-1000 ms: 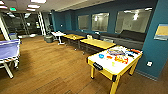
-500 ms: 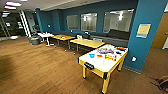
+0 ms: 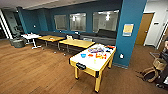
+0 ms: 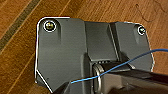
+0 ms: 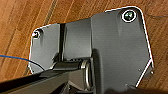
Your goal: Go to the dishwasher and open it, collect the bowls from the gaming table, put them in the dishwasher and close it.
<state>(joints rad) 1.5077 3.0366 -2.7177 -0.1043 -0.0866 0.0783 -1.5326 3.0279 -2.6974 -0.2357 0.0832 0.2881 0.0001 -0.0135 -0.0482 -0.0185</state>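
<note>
Head view gives us a lounge with a wood floor (image 3: pixel 37 72) and deep blue walls (image 3: pixel 130 15). Centre-right and near stands the gaming table (image 3: pixel 86 61), a white-topped bench on yellow legs, angled away toward a blue pillar. On its top sits a blue bowl (image 3: pixel 83 55), and just right of it a red-orange one (image 3: pixel 90 55), though that one is hard to make out among the bright flat boxes (image 3: pixel 100 50) spread over the far half. Further back, two yellow wooden tables (image 3: pixel 75 42) line up along a dark sofa (image 3: pixel 105 36), with a small white table (image 3: pixel 31 36) far left. Both wrist views look down on floorboards past the robot's own dark plate; I cannot tell whether either end effector is wide or narrow.
</note>
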